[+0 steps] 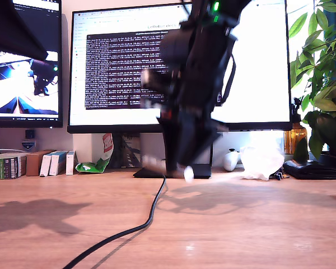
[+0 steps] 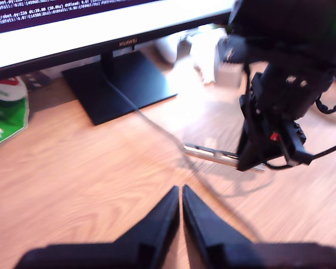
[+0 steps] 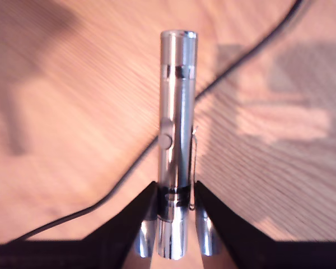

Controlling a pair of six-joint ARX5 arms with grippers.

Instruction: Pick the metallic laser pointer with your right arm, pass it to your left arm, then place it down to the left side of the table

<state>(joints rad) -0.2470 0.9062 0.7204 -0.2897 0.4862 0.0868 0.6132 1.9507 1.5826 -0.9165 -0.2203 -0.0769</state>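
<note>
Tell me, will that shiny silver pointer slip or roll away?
It might slip: the laser pointer is smooth, glossy metal, and my second gripper pinches only one end. It looks stiff, so it probably won't bend. Being round, it could roll on the smooth table, though its side clip may stop it.

Low desk-level camera; two downward wrist-cams

— How was the second arm [image 2: 280, 106] built?
— Bulky black joints were seen, with a green LED, a small red mark and thin black wires.
— And my first gripper [image 2: 181, 197]?
— Two pointed black triangular fingers [image 2: 204, 224] were shown.
</note>
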